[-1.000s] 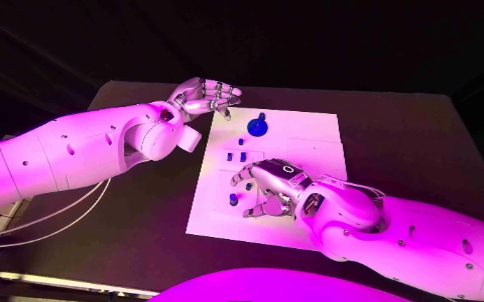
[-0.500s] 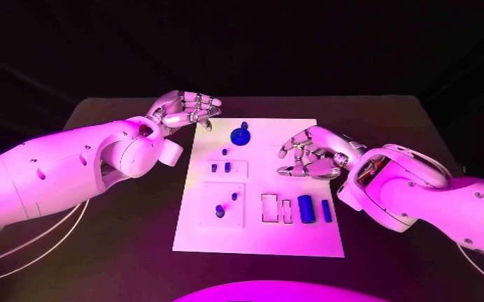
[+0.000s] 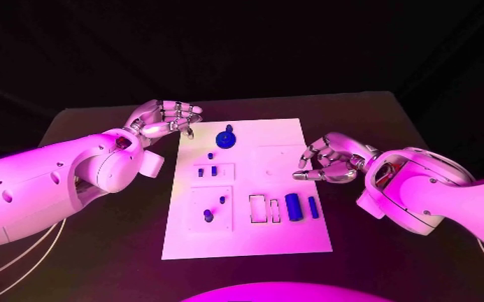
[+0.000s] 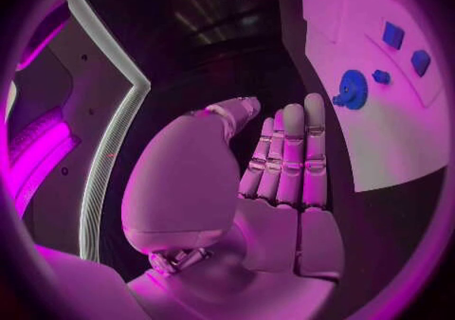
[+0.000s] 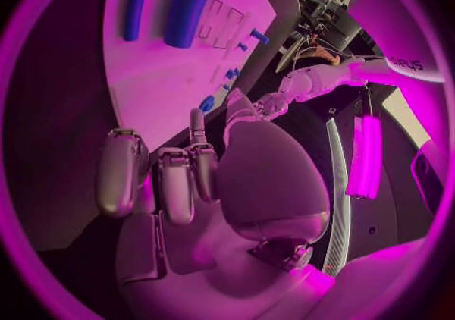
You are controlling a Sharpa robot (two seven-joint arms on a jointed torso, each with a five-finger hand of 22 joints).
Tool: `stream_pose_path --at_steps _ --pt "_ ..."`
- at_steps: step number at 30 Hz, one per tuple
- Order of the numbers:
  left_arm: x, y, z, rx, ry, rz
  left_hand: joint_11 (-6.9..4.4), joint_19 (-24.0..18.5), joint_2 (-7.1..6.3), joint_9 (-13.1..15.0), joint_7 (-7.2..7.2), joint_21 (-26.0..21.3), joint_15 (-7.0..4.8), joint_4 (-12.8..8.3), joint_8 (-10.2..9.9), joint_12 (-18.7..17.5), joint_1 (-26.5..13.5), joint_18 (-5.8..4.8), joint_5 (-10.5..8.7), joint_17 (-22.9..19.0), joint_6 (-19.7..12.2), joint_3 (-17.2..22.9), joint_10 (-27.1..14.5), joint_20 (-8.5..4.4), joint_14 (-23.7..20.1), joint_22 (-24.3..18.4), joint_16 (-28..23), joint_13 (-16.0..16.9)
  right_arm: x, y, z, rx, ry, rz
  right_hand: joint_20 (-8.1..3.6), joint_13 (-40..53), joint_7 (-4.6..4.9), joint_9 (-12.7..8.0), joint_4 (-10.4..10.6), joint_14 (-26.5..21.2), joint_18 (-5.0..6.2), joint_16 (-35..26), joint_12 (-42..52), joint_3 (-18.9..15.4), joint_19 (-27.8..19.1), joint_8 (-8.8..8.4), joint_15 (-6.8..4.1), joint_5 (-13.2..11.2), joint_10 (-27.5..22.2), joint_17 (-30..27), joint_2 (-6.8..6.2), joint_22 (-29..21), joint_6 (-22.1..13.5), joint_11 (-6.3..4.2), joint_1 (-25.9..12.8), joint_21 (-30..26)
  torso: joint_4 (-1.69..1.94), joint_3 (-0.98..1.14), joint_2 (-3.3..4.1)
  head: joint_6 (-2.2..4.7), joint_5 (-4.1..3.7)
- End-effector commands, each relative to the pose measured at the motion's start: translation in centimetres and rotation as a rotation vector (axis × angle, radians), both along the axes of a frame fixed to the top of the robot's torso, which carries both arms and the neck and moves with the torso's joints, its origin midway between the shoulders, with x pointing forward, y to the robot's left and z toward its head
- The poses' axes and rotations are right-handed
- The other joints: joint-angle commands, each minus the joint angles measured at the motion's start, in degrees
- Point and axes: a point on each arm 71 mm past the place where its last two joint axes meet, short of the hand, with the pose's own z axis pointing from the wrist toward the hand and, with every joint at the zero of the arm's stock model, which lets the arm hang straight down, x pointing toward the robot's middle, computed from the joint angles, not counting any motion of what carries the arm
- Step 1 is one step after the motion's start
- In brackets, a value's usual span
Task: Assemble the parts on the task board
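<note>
On the black table [image 3: 101, 239] in the head view, the task board [image 3: 252, 239] lay between the two hands, its long axis running away from the robot. The left hand [image 3: 161, 118] hovered just off the board's far left corner, fingers nearly straight and holding nothing. The right hand [image 3: 331, 159] hung at the board's right edge, fingers loosely bent and apart, empty. Just beside the left hand sat one round blue disc [image 3: 225, 138]. Nearer the right hand, two blue bars [image 3: 294, 206] lay side by side, pointing lengthwise along the board.

In the left wrist view, the fingers [image 4: 289, 157] stood straight and pressed together, the disc [image 4: 353, 90] beyond their tips.

In the right wrist view, the fingers [image 5: 175, 176] were bent, the two bars [image 5: 183, 18] lying parallel past them.
</note>
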Motion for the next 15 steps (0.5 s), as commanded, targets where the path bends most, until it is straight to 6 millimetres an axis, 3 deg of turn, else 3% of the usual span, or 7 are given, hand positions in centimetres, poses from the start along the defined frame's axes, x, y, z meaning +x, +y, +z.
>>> stream_pose_path --at_steps 1,5,15 --pt "-0.1 -0.1 0.2 -0.015 -0.014 -0.003 -0.1 0.13 0.12 0.0 -0.07 -0.27 0.01 -0.07 -0.12 0.22 0.22 0.37 0.34 -0.09 -0.36 -0.29 -0.46 0.26 -0.21 -0.05 0.06 -0.08 -0.6 -0.5 -1.0 -0.08 0.064 -0.037 -0.41 5.25 -0.2 0.15 -0.07 5.11 -1.01 0.69 0.93 -0.43 4.07 0.52 -0.36 -0.38 1.12 10.91 -0.18 11.1 0.65 -0.11 -1.24 2.19 0.22 -0.11 0.12 0.14 -0.55" --pt "-0.1 -0.1 0.2 -0.015 -0.014 -0.004 -0.1 0.13 0.12 0.0 -0.07 -0.27 0.01 -0.07 -0.12 0.22 0.22 0.37 0.34 -0.09 -0.36 -0.29 -0.46 0.26 -0.21 -0.05 0.06 -0.08 -1.1 -0.5 -1.8 -0.11 0.078 -0.051 -0.5 7.39 -0.35 0.28 -0.05 5.57 -1.45 1.58 2.12 -0.53 4.45 0.89 -0.44 -0.47 2.23 13.18 -0.81 12.02 0.98 -0.24 -3.1 5.04 0.21 -0.09 0.07 -0.32 -0.54" --pt "-0.2 0.0 0.2 -0.015 -0.014 -0.003 -0.09 0.14 0.14 0.0 -0.06 -0.28 0.02 -0.04 -0.12 0.24 0.21 0.36 0.35 -0.1 -0.37 -0.3 -0.49 0.27 -0.21 -0.05 0.08 -0.08 -1.6 0.2 -3.2 -0.158 0.094 -0.048 -0.6 9.29 -0.6 0.49 -0.03 5.91 -1.91 2.2 3.22 -0.24 4.82 1.4 -0.57 -0.68 3.28 14.83 -1.24 12.87 1.54 -0.44 -3.61 7.92 0.17 -0.09 0.13 -0.87 -0.33"
